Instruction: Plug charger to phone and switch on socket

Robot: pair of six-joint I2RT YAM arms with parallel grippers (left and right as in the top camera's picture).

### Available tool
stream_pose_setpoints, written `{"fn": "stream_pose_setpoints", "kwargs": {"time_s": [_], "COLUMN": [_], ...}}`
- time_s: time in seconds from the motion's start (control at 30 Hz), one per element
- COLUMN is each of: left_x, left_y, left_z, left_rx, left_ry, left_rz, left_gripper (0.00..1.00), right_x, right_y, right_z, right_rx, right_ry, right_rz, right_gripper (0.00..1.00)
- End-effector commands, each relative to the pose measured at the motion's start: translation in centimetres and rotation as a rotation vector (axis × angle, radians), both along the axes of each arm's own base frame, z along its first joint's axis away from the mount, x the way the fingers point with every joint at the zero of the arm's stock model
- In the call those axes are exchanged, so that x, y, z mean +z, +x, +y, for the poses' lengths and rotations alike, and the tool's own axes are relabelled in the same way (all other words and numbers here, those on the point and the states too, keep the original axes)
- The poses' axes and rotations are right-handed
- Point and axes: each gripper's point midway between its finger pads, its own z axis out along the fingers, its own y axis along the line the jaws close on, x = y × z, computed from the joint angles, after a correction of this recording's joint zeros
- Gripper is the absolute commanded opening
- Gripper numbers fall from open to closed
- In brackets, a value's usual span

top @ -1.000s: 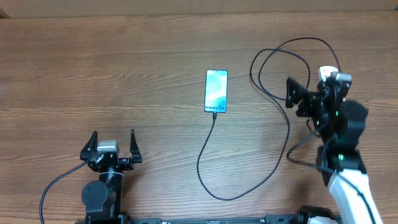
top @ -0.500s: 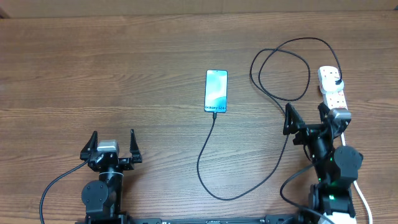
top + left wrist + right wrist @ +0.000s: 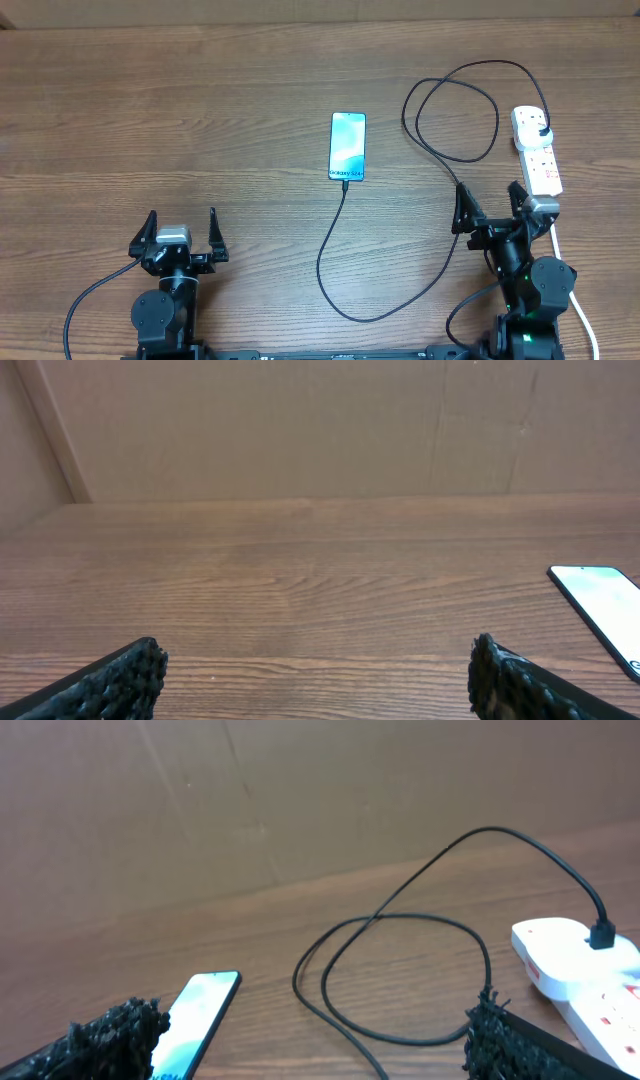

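Observation:
The phone point(image 3: 347, 146) lies flat mid-table with its screen lit; it also shows in the right wrist view point(image 3: 196, 1017) and at the right edge of the left wrist view point(image 3: 602, 607). The black charger cable point(image 3: 440, 240) runs from the phone's near end in a long loop to its black plug point(image 3: 541, 131) in the white power strip point(image 3: 536, 150), also seen in the right wrist view point(image 3: 580, 970). My left gripper point(image 3: 181, 234) is open and empty at the near left. My right gripper point(image 3: 493, 208) is open and empty, just near of the strip.
The strip's white cord point(image 3: 580, 305) runs down the near right edge beside my right arm. A brown cardboard wall point(image 3: 300, 420) stands along the far side of the wooden table point(image 3: 200, 110).
My right arm has pulled back from above the power strip towards the near edge, uncovering the strip. The left arm, phone and cable have not moved.

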Motion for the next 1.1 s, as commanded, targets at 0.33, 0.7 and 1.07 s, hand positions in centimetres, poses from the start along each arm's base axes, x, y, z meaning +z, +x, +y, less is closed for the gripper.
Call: {"fn": "stream_pose_setpoints", "kwargs": {"time_s": [0.33,0.7,1.07], "left_x": [0.0,0.0,0.0], "left_y": [0.0,0.0,0.0], "left_z": [0.0,0.0,0.0], "left_rx": [-0.005,-0.005,-0.005], "left_ry": [0.011,0.011,0.011], "left_rz": [-0.005,-0.005,-0.005], "left_gripper": [1.0,1.0,1.0], "right_x": [0.3,0.3,-0.3], "right_y": [-1.3,-2.5,-2.6], "right_z": [0.3,0.5,0.5], "right_rx": [-0.02,-0.049,-0.045], "right_ry": [-0.012,-0.017,-0.053], "right_rz": [-0.021,-0.088,-0.07], "right_gripper": [1.0,1.0,1.0]}}
